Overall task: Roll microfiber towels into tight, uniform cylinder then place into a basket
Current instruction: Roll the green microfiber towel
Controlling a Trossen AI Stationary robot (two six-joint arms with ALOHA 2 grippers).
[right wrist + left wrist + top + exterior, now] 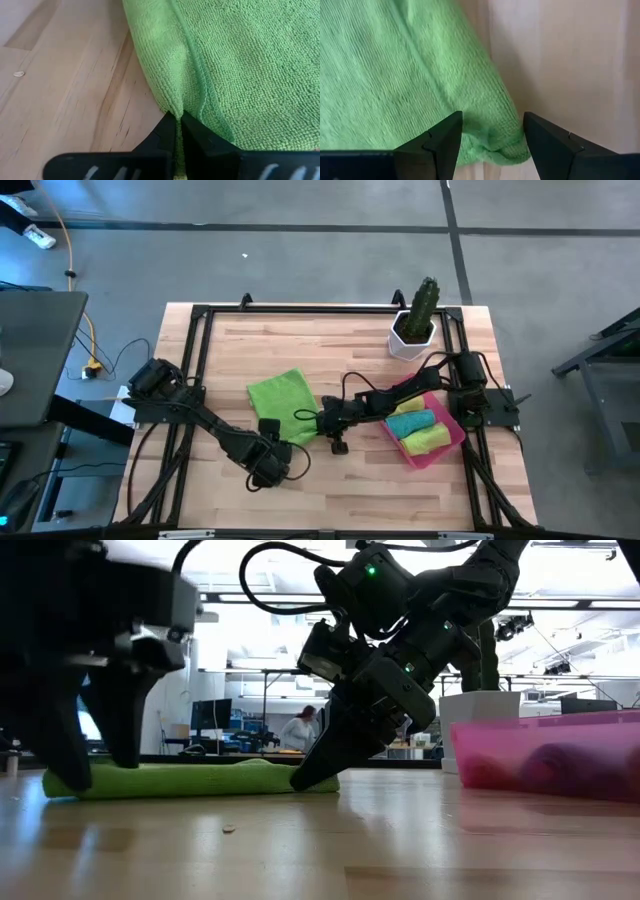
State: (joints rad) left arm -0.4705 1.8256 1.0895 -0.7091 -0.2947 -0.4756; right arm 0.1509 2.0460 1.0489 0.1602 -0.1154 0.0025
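My right claw [177, 122] pinches the lime towel's [280, 395] 4 o'clock edge; left claw [490, 135] released, straddling its 6 o'clock corner, fabric flat, slightly folded.

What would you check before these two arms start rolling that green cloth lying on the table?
1. Right gripper has the green towel: ok, its fingers are pinched shut on the towel's edge.
2. Left gripper has the towel: not ok, its fingers are open, either side of a corner.
3. Towel lies flat on the table: ok, though its near edge is folded over.
4. Basket has room: cannot tell; a teal roll and two yellow rolls already lie in it.
5. Cactus pot clear of the work: ok, it stands at the far edge beyond the basket.
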